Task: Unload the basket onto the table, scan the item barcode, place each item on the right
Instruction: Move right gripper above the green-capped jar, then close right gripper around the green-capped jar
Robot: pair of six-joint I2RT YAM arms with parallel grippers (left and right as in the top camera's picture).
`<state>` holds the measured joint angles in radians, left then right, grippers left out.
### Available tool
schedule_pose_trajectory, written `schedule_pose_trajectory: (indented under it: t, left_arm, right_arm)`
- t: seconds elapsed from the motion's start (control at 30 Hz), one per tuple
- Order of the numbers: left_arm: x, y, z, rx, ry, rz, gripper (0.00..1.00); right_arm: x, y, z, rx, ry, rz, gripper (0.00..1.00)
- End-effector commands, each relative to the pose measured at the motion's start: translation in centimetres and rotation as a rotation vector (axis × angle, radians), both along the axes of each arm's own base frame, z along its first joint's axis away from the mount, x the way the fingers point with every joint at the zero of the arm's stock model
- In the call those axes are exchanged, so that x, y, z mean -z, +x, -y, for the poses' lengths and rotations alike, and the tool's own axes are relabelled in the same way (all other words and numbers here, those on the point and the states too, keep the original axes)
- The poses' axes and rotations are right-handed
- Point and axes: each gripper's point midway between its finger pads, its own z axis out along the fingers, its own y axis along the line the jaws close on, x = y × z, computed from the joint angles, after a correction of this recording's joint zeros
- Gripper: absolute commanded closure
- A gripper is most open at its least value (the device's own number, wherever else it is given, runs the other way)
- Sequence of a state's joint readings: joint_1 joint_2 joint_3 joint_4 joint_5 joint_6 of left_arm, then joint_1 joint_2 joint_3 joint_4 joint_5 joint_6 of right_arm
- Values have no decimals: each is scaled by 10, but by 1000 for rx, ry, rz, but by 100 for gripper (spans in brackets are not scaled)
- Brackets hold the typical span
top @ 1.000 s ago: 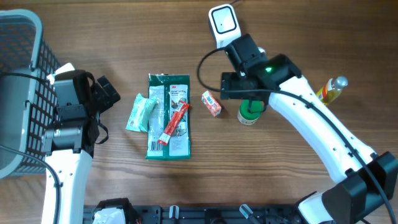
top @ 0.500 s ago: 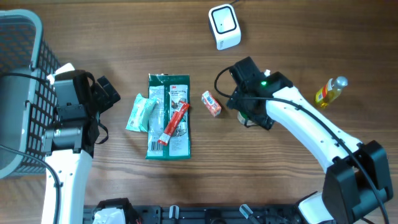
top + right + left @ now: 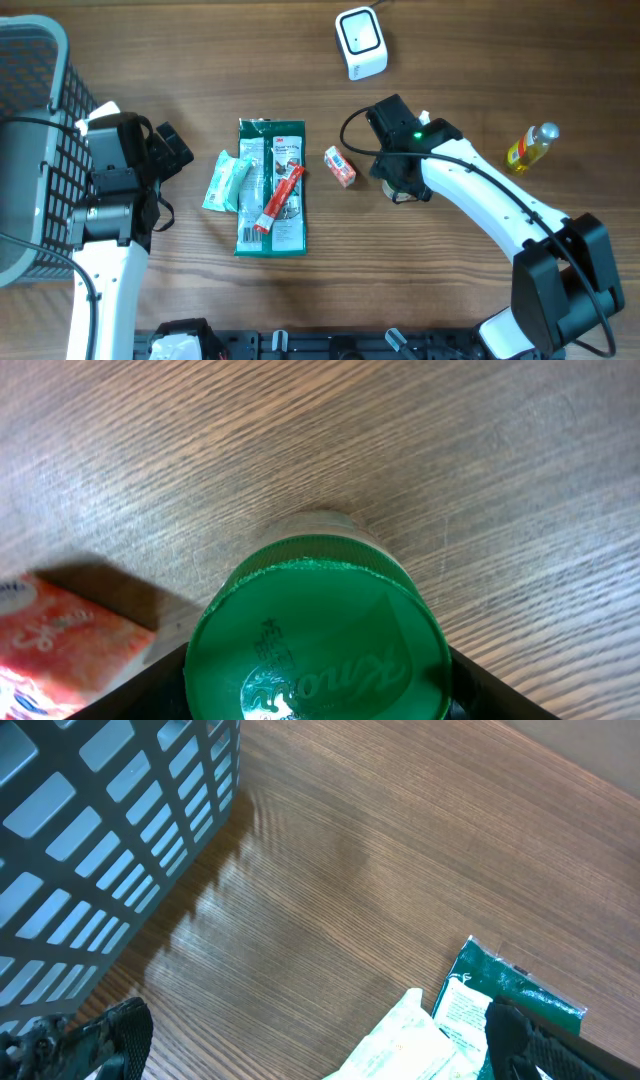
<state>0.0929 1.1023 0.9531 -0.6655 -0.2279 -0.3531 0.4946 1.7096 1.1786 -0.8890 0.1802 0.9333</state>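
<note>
- Right tool (image 3: pixel 318 660) hangs over a green-lidded jar (image 3: pixel 315 625), with one dark finger (image 3: pixel 470 695) on each side of the lid. Whether the pads press the lid cannot be told.
- The green-lidded jar stands upright on the wooden surface (image 3: pixel 200 60), right of centre. In the overhead view it is mostly hidden under the right wrist.
- A small red-and-white box (image 3: pixel 340 166) lies just beside the jar, on its left in the overhead view, not touching it.
- A white scanner (image 3: pixel 360 42) sits near the far edge of the surface, well apart from the jar.
- A yellow bottle (image 3: pixel 530 145) lies to the right of the right arm, tilted diagonally.
- Left tool (image 3: pixel 315 1020) is spread wide with nothing between its fingers. It hangs above bare wood beside the grey basket (image 3: pixel 110 850).
- A green packet (image 3: pixel 270 225) lies flat mid-surface with a red stick (image 3: pixel 278 198) across it. A pale mint pouch (image 3: pixel 226 182) rests against its left edge.
</note>
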Motion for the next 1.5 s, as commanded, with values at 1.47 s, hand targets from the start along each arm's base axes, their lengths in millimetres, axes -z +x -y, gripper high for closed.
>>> schedule_pose_trajectory:
  t: [1.47]
  left_arm:
    - [-5,1,-3,-6,16,10,0]
  right_arm:
    - [36,-8,-27,-549,-58,-286,25]
